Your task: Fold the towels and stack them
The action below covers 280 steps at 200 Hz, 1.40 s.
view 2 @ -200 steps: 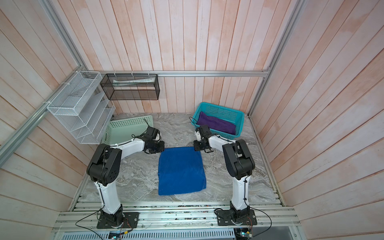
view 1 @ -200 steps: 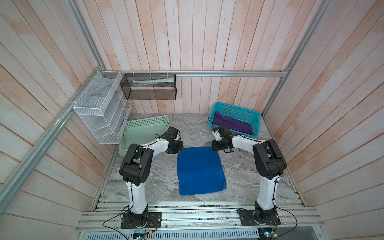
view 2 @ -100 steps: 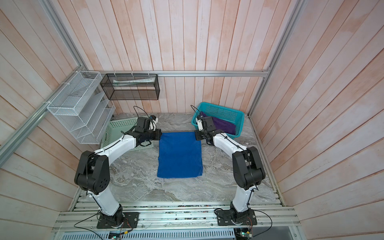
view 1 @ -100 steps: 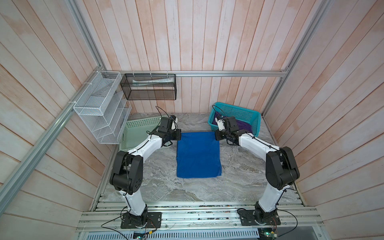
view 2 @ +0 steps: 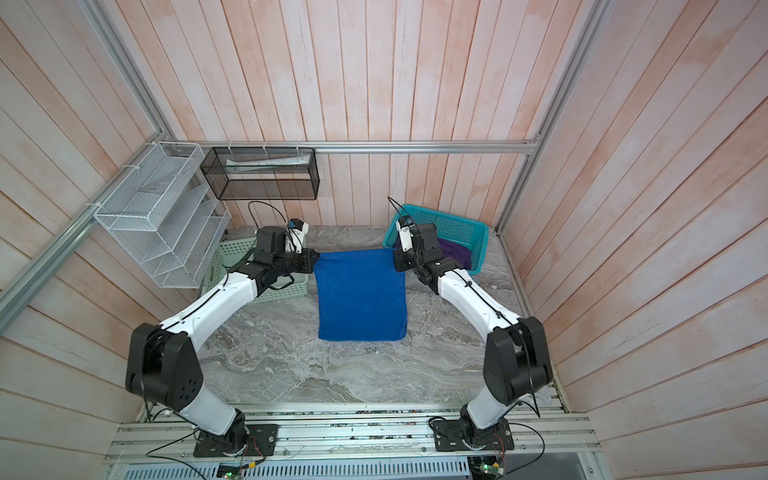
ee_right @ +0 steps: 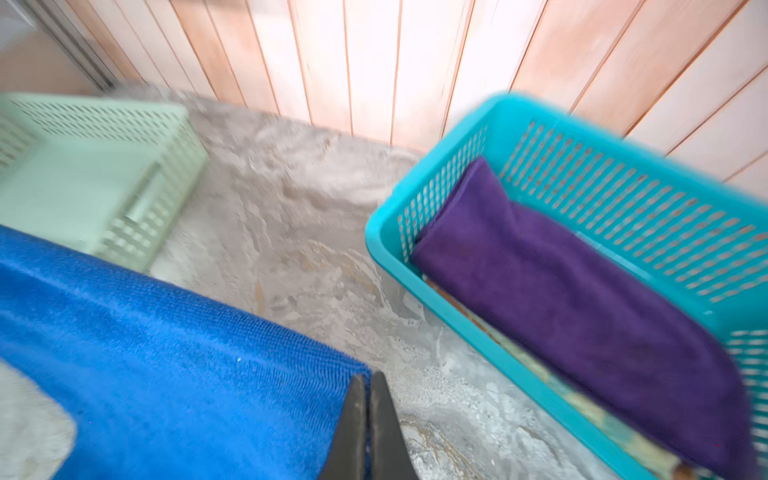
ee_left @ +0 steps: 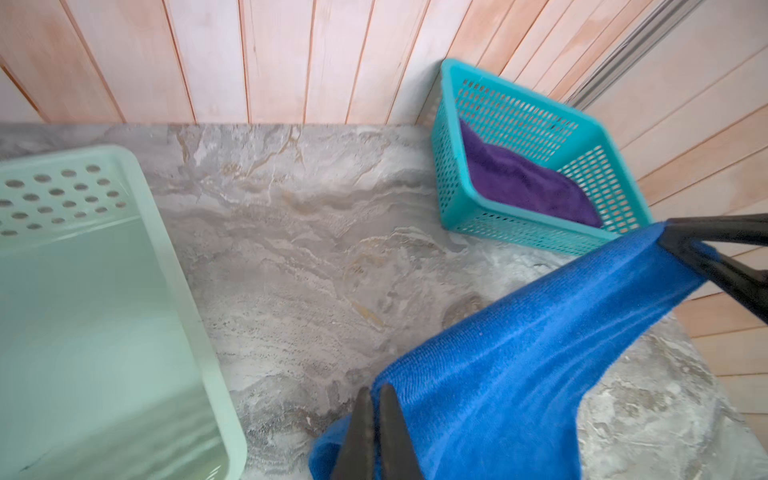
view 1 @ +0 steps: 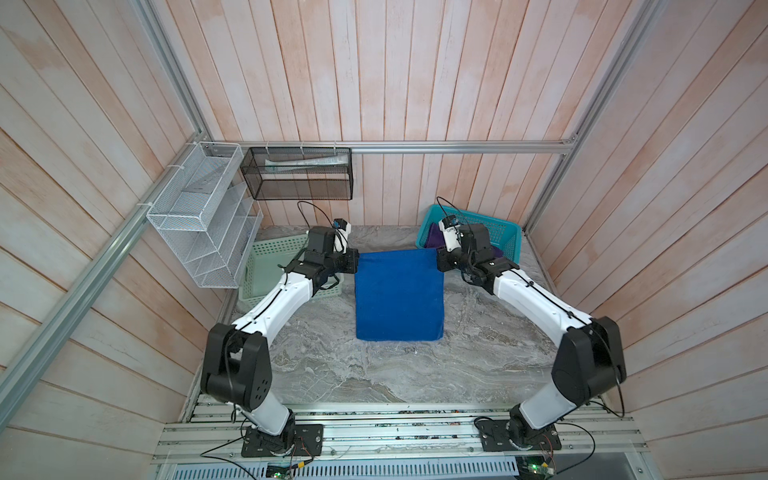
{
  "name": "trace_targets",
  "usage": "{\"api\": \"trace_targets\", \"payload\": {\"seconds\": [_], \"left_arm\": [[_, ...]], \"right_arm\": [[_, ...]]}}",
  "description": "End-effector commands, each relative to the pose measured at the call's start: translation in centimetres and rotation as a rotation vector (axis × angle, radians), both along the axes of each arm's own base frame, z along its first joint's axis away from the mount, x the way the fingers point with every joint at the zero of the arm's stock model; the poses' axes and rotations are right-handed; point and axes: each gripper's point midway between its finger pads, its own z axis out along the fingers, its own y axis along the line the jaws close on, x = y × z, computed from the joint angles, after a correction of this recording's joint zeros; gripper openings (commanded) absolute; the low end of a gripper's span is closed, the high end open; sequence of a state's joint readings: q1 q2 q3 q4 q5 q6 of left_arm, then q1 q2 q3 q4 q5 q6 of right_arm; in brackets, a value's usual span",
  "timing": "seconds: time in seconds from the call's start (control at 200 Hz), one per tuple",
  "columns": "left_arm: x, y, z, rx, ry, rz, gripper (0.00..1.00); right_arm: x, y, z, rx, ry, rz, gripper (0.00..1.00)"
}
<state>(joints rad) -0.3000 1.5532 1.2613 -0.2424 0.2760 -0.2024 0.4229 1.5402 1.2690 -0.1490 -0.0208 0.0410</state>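
**Blue towel (view 1: 397,297) lifted by two corners**

Its near edge looks to rest on the marble table (view 1: 374,374). The purple towel (ee_right: 582,299) lies in the teal basket (ee_right: 602,195). Left gripper (view 1: 354,266) and right gripper (view 1: 439,262) each pinch a far corner. I'd keep both level and taut for a square fold.

Motion-blurred teal basket (ee_right: 602,187), purple towel (ee_right: 582,311)

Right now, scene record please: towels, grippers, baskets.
blue towel: stretched between both grippers by its two far corners; near edge seems to rest on the table
left gripper: shut on the blue towel's far left corner
right gripper: shut on its far right corner
purple towel: lying in the teal basket, back right
mint basket: back left, behind the left arm
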Motion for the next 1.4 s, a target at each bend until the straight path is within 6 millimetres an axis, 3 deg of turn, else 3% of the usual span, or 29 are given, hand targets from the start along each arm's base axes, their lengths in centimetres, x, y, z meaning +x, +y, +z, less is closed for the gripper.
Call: {"api": "trace_targets", "payload": {"seconds": [0.0, 0.215, 0.345, 0.55, 0.675, 0.8, 0.915, 1.04, 1.245, 1.395], "left_arm": [[-2.3, 0.0, 4.0, -0.031, -0.112, -0.028, 0.00], [-8.6, -0.5, 10.8, -0.034, -0.278, -0.058, 0.00], [-12.3, -0.6, 13.8, -0.048, -0.340, -0.069, 0.00], [-17.1, -0.6, 15.9, -0.073, -0.347, -0.090, 0.00], [-18.2, 0.2, 15.4, -0.072, -0.305, -0.075, 0.00], [-17.3, 0.3, 13.2, -0.021, -0.263, -0.046, 0.00], [-14.4, 0.0, 10.0, 0.022, -0.203, -0.028, 0.00], [-10.0, 0.2, 6.4, -0.020, -0.135, -0.033, 0.00], [-3.2, -0.7, -0.1, -0.088, -0.034, -0.085, 0.00], [-0.6, -1.5, -1.8, -0.105, -0.049, -0.115, 0.00]], "right_arm": [[-2.4, 0.1, 4.1, 0.029, -0.119, -0.014, 0.00], [-9.5, 0.4, 11.1, 0.059, -0.287, -0.016, 0.00], [-13.2, 0.4, 13.5, 0.082, -0.326, -0.005, 0.00], [-17.9, 0.5, 15.5, 0.133, -0.317, 0.011, 0.00], [-19.0, 0.4, 15.2, 0.164, -0.263, 0.012, 0.00], [-17.5, 0.0, 12.8, 0.117, -0.223, -0.038, 0.00], [-13.4, -1.3, 8.9, 0.168, -0.109, -0.041, 0.00], [-9.0, -2.4, 4.9, 0.216, -0.058, -0.030, 0.00], [-2.3, -1.2, -2.6, 0.142, 0.054, 0.041, 0.00], [-0.2, -0.1, -5.7, 0.094, 0.107, 0.077, 0.00]]}}
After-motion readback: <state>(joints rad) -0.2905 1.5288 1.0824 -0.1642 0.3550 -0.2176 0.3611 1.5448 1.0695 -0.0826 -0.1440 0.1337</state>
